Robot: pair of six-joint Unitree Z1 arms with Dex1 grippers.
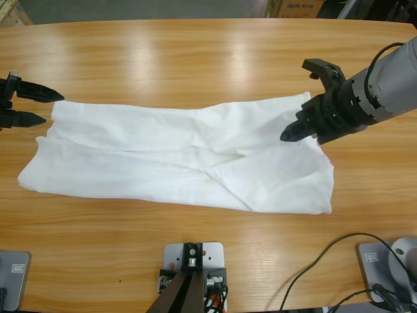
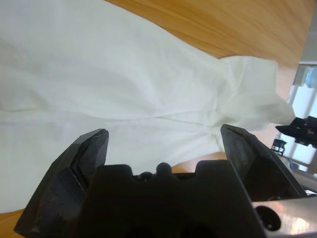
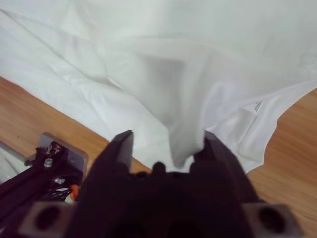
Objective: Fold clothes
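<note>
The clothes are one white T-shirt (image 1: pixel 176 150), lying in a long band across the table (image 1: pixel 195 59). My left gripper (image 1: pixel 47 107) is open at the shirt's left end, just off the cloth. In the left wrist view the T-shirt (image 2: pixel 99 74) stretches away beyond the left gripper (image 2: pixel 163 136). My right gripper (image 1: pixel 301 101) stands open over the shirt's far right corner. In the right wrist view a raised ridge of T-shirt (image 3: pixel 198 59) runs in between the jaws of the right gripper (image 3: pixel 168 141). A small label (image 3: pixel 255 105) shows near the hem.
Bare wood borders the shirt on all sides. Cables (image 1: pixel 326 261) lie at the front right. The other arm's gripper (image 2: pixel 297 130) shows beyond the bunched far end of the shirt in the left wrist view.
</note>
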